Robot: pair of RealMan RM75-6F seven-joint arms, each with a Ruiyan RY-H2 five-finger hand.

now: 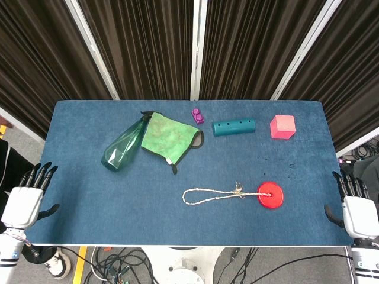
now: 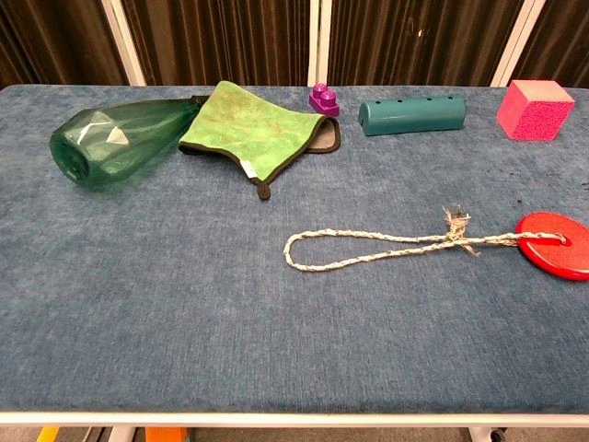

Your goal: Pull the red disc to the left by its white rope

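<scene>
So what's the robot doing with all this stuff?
Nothing is being touched yet. The left hand and right hand both wait open at the table's sides. The red disc lies toward the right, and its white rope stretches left from it in a loop, ready for pulling.

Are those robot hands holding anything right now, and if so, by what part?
Nothing is held. The left hand and right hand sit at the table's edges, fingers apart, away from the white rope and red disc.
</scene>
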